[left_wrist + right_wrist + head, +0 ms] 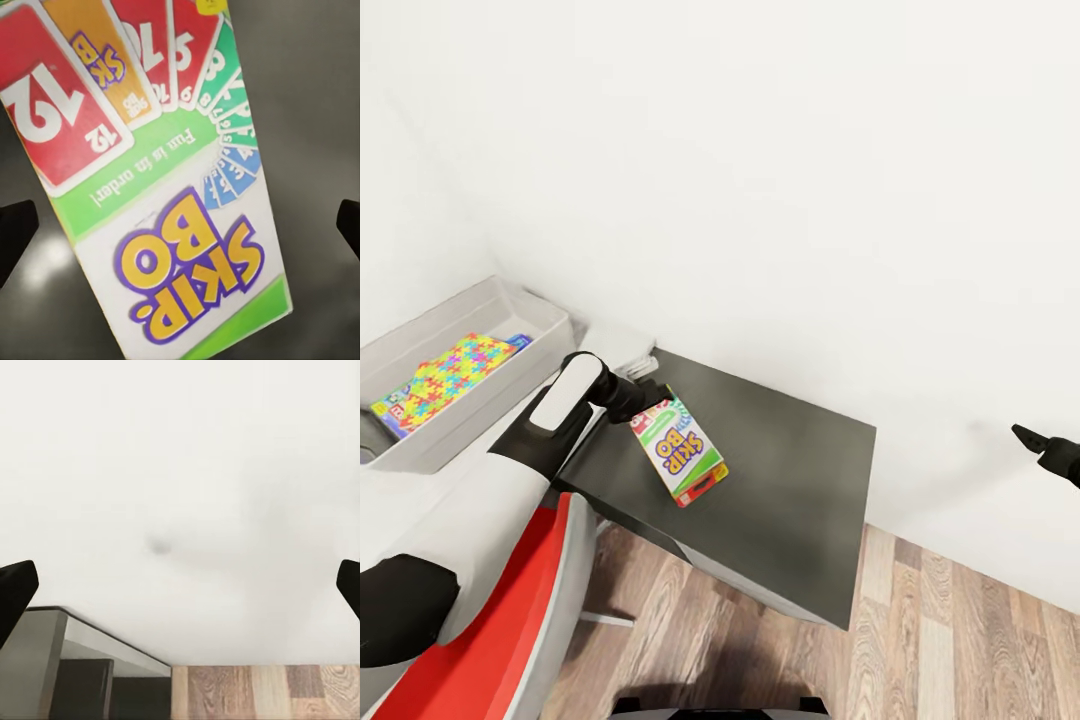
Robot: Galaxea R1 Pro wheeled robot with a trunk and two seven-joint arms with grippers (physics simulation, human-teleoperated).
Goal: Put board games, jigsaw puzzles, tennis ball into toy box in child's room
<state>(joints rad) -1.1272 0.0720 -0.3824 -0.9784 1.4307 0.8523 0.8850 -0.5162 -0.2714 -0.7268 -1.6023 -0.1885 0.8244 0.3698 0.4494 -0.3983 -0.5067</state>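
left gripper (pixel 180 225) open above skip-bo box (pixel 169 187).

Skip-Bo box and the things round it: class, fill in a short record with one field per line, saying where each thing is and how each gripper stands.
Skip-Bo box: flat on the dark table top, face up
Left gripper: open, fingers either side of the box, apart from it
Right gripper: open, empty, facing the white wall
Toy box: beside the dark top, against the wall
In toy box: jigsaw puzzle
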